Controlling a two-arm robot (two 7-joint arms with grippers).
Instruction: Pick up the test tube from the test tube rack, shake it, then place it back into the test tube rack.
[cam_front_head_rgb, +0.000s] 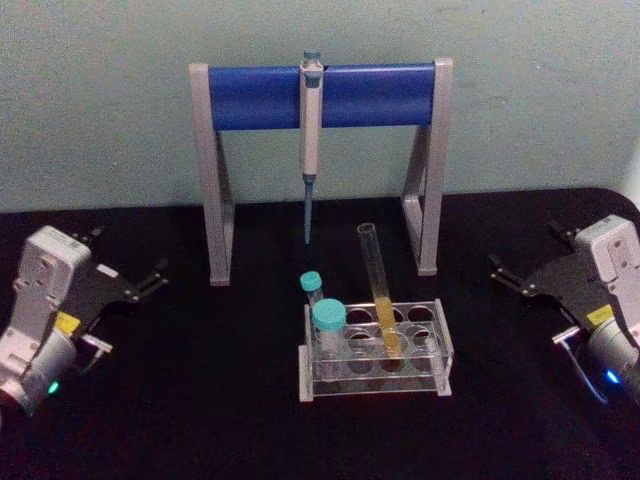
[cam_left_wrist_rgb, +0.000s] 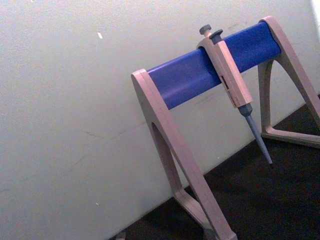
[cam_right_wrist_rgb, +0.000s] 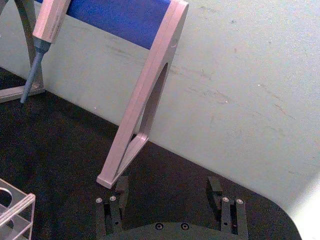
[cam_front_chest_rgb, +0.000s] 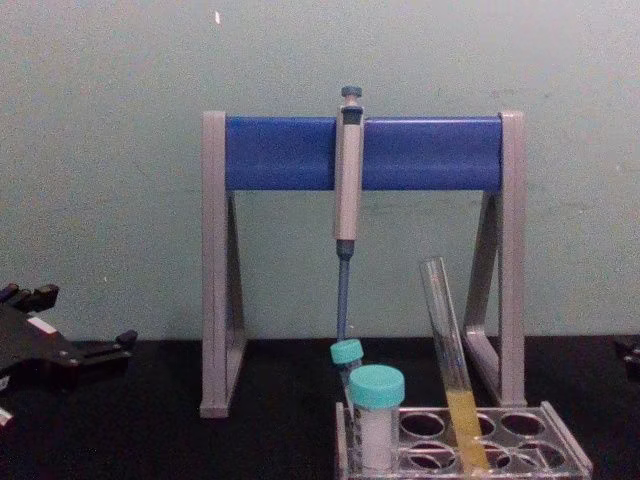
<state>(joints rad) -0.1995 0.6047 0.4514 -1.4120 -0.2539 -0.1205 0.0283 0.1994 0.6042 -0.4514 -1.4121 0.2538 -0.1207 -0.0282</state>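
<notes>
The test tube (cam_front_head_rgb: 379, 290) is a tall clear glass tube with yellow-orange liquid in its lower part. It leans in a middle hole of the clear test tube rack (cam_front_head_rgb: 438, 346) at the table's centre. In the chest view the test tube (cam_front_chest_rgb: 449, 360) tilts left above the test tube rack (cam_front_chest_rgb: 566, 452). My left gripper (cam_front_head_rgb: 128, 252) rests open at the far left, well away from the rack. At the far right my right gripper (cam_front_head_rgb: 530, 255) is open too. In the right wrist view the right gripper (cam_right_wrist_rgb: 167, 189) holds nothing, with a corner of the rack (cam_right_wrist_rgb: 20, 207) beside it.
Two teal-capped white tubes (cam_front_head_rgb: 327, 322) stand in the rack's left holes. Behind it is a grey-and-blue pipette stand (cam_front_head_rgb: 265, 97) with a pipette (cam_front_head_rgb: 311, 120) hanging from it, its tip just behind the smaller teal-capped tube. The black table (cam_front_head_rgb: 200, 400) ends at a pale wall.
</notes>
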